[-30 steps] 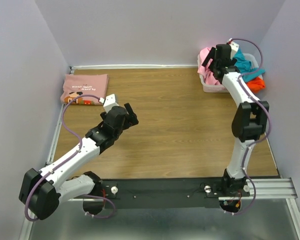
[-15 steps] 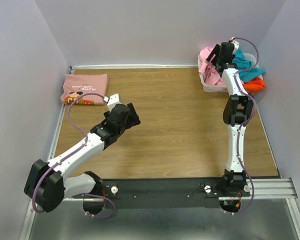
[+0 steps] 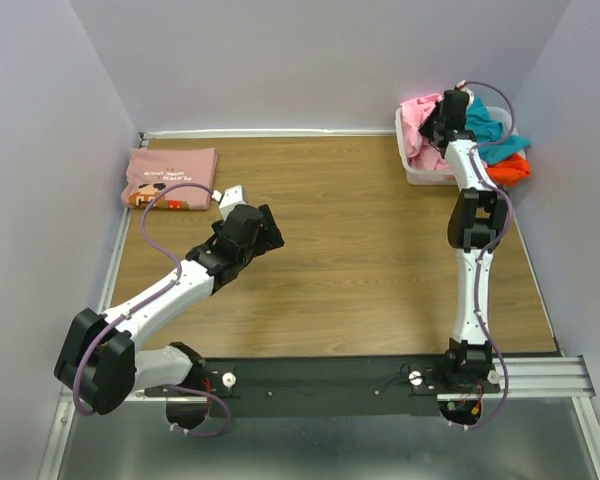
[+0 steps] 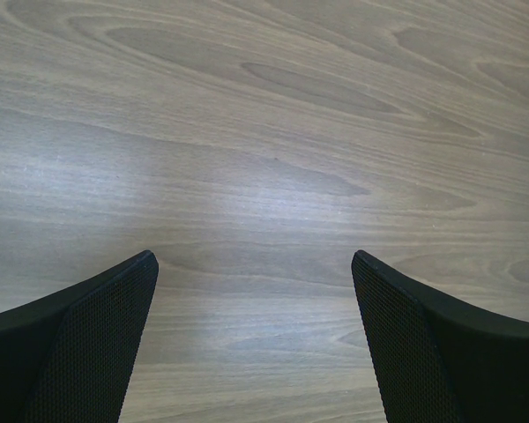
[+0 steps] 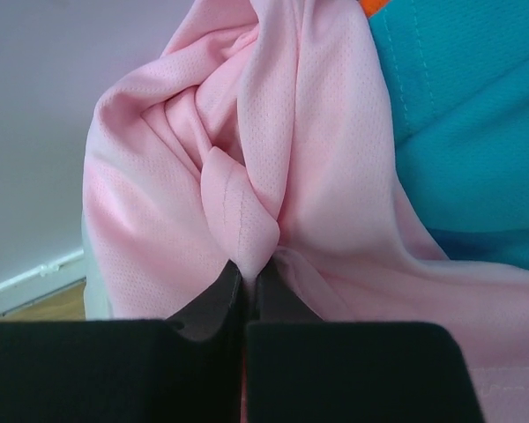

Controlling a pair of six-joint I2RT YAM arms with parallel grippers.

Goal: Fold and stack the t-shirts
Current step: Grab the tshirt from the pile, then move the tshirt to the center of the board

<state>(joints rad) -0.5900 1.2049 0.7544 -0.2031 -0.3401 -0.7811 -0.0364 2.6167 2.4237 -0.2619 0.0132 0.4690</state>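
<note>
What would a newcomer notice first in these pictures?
The right arm's fingers pinch a fold of the light-pink t-shirt heaped in the bin at the far right corner, beside a teal one. Far left lies a folded dusty-pink t-shirt; the left arm's fingers hang open over the wooden table.

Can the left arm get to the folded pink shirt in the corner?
Probably yes. The left end effector is open and empty, and only bare table lies between it and the folded dusty-pink t-shirt. It faces away, though.
</note>
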